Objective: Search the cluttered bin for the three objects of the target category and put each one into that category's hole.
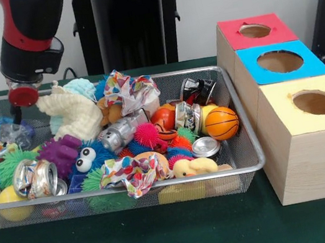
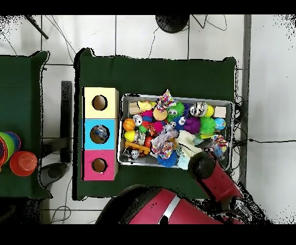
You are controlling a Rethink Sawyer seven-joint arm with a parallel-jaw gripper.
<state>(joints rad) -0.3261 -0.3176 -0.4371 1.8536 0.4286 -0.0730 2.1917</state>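
A wire mesh bin (image 1: 161, 186) (image 2: 185, 98) is piled with toys, cloths and metal cans. On top lie a small basketball (image 1: 221, 122), a yellow rubber duck (image 1: 194, 166), a crushed can (image 1: 34, 179), a silver can (image 1: 123, 131), a purple spiky toy (image 1: 60, 153) and a cream knitted cloth (image 1: 76, 111). My gripper (image 1: 19, 112) hangs over the bin's far left corner in the front view, just above a crumpled clear bottle (image 1: 6, 130). In the overhead view the arm (image 2: 203, 166) hides the gripper. Nothing is visibly held.
Three wooden boxes with round holes stand beside the bin: red-topped (image 1: 255, 31) (image 2: 99, 165), blue-topped (image 1: 280, 62) (image 2: 99, 134) and yellow-topped (image 1: 314, 102) (image 2: 100, 103). Stacked coloured cups (image 2: 17, 156) sit on a separate table in the overhead view.
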